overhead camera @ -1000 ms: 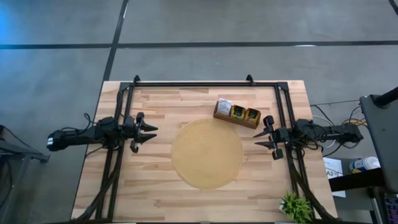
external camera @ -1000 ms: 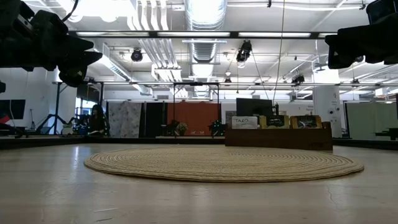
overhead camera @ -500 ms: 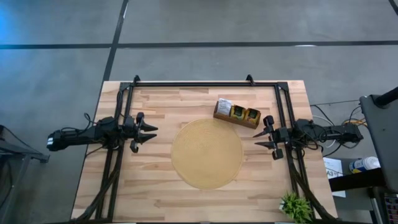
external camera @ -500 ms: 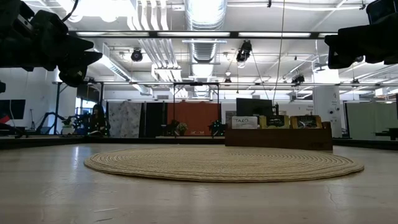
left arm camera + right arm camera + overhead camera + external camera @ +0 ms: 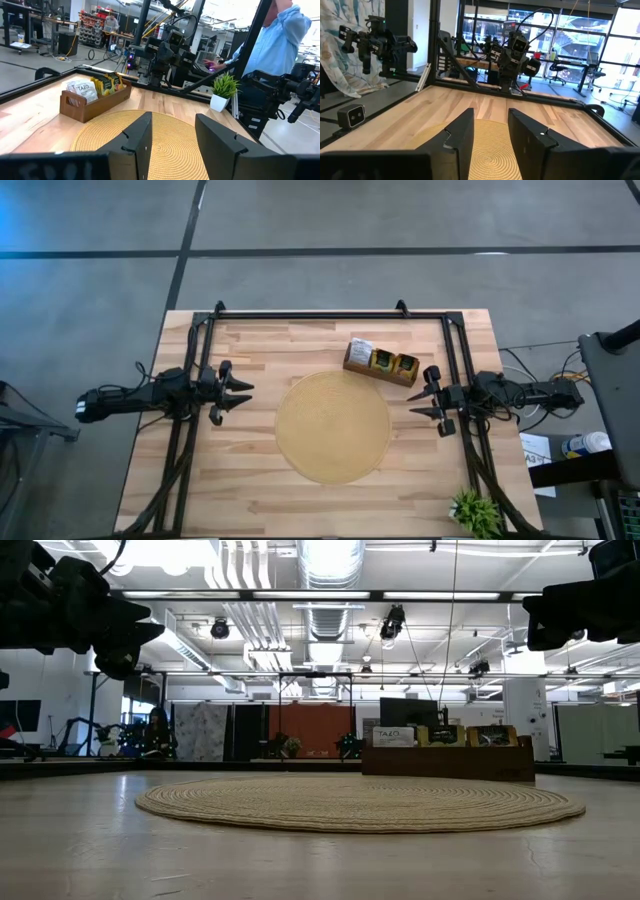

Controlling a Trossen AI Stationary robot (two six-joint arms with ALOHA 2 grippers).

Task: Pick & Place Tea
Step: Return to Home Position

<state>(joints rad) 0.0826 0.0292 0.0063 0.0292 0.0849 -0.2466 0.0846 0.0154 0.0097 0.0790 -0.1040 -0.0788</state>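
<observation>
left end effector (image 5: 245, 394): mine, hanging over the left side of the light wooden tabletop (image 5: 250, 480). Fingers apart, nothing in them.
right end effector (image 5: 413, 405): at the right side, near one end of the box but not touching it. Fingers apart as well, empty.
tea: the small flat square paper sachets (image 5: 383, 360) all stand in the long brown wooden compartment box (image 5: 378, 373). White ones are in the end section toward my left arm, yellow-and-dark-green ones in the middle and the next section.
box: sits at the rim of the large round tan woven mat (image 5: 333, 430), on my right arm's side.
loose tea: none that I can see on the mat or the tabletop.
change: none. Both arms, the box and the sachets sit exactly as they did half a second and a second ago.
meaning: I judge both arms already parked at home. Nothing is left to pick, so the sorting looks done.
risk: low. Nothing is gripped and the mat is clear between the arms.
</observation>
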